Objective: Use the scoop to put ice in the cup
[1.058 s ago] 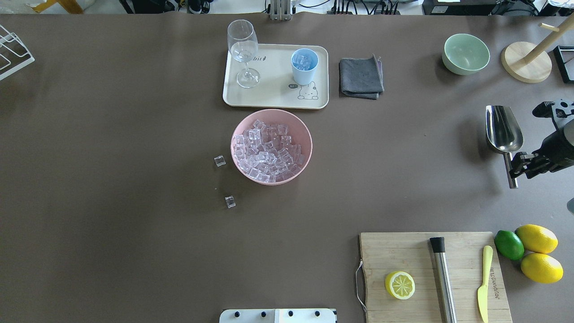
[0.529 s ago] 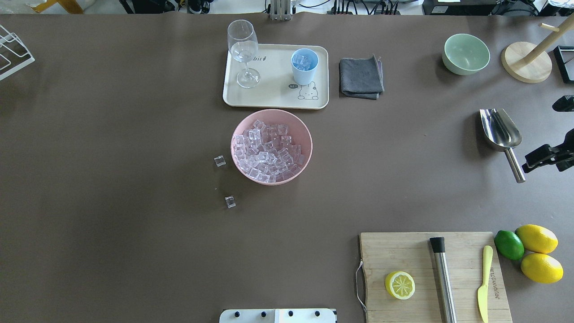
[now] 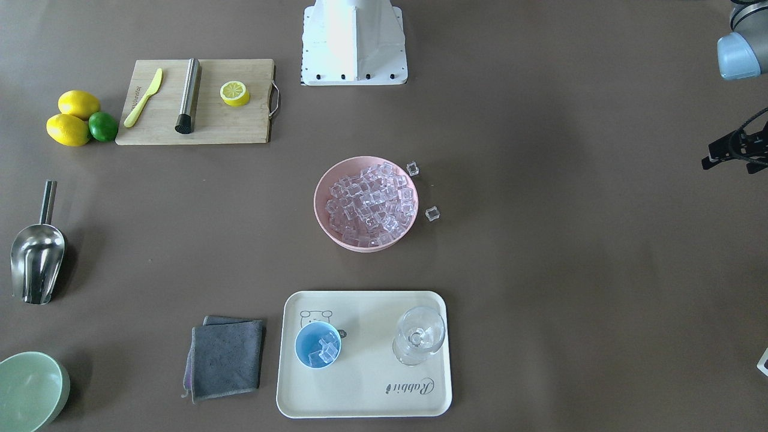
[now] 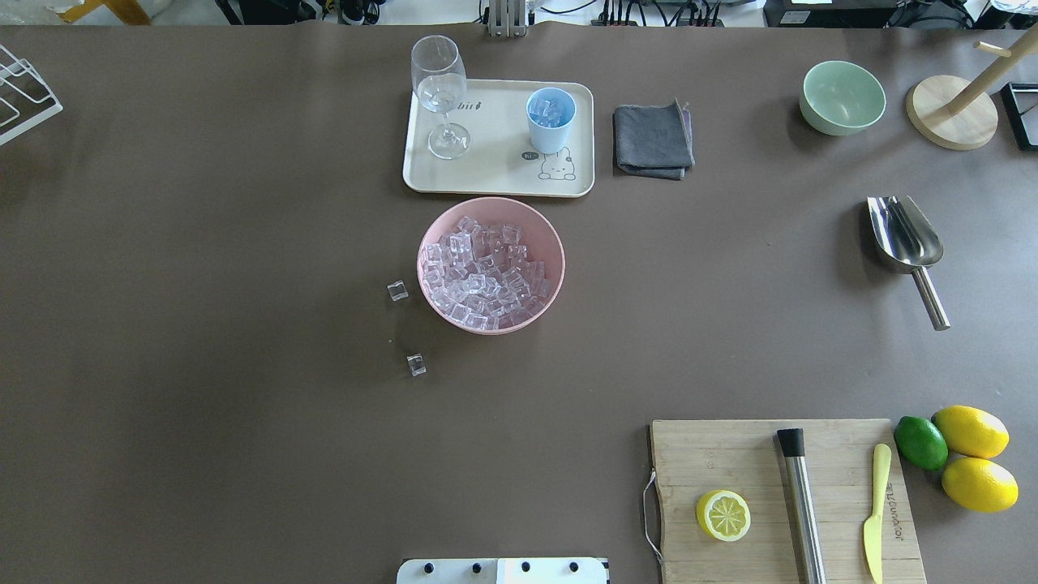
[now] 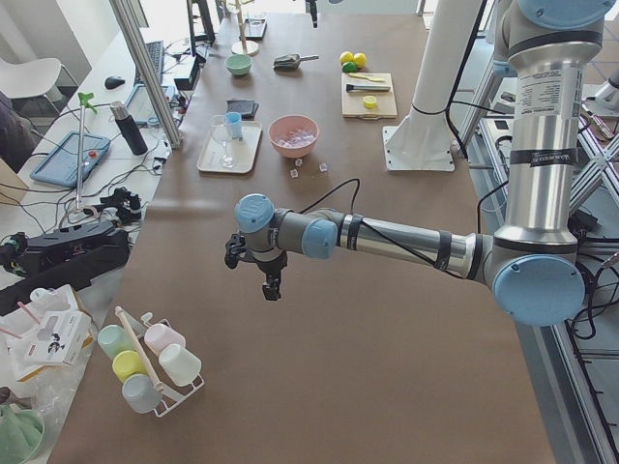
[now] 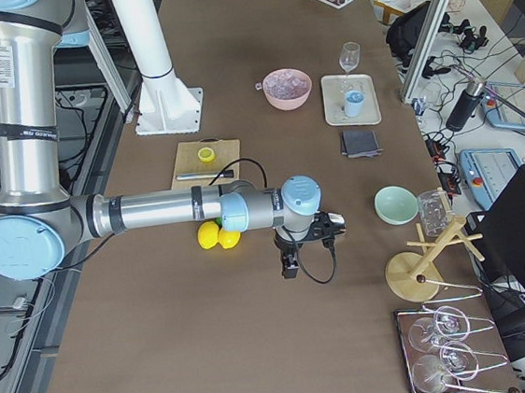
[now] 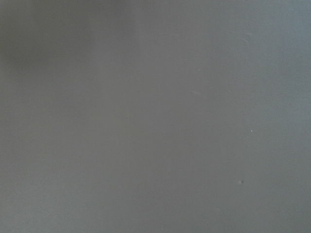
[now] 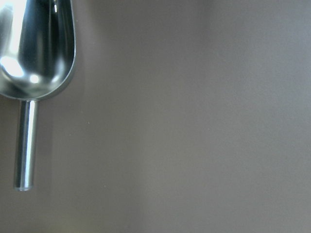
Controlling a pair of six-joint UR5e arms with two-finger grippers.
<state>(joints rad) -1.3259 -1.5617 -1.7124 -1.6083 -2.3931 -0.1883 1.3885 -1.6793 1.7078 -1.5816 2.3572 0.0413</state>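
The silver scoop (image 4: 904, 235) lies free on the table at the right, handle toward the robot; it also shows in the front view (image 3: 36, 258) and in the right wrist view (image 8: 39, 58). The light-blue cup (image 4: 551, 120) stands on the cream tray (image 4: 495, 174) with a few ice cubes in it (image 3: 321, 351). Most of the ice (image 4: 486, 272) fills a pink bowl (image 4: 551, 235); two cubes (image 4: 397, 290) lie loose to its left. My right gripper (image 6: 289, 269) hangs off to the right of the scoop; it is open. My left gripper (image 5: 270, 288) hangs far left; it is open.
A stemmed glass (image 4: 439, 89) stands on the tray. A grey cloth (image 4: 653, 139), a green bowl (image 4: 843, 97) and a wooden stand (image 4: 953, 113) are at the back right. A cutting board (image 4: 730, 462) with a lemon half, steel cylinder and knife, plus lemons (image 4: 973, 458), is at the front right.
The right gripper has let go of the scoop's handle and drawn away to the right, out of the overhead view. The scoop now rests on the table.
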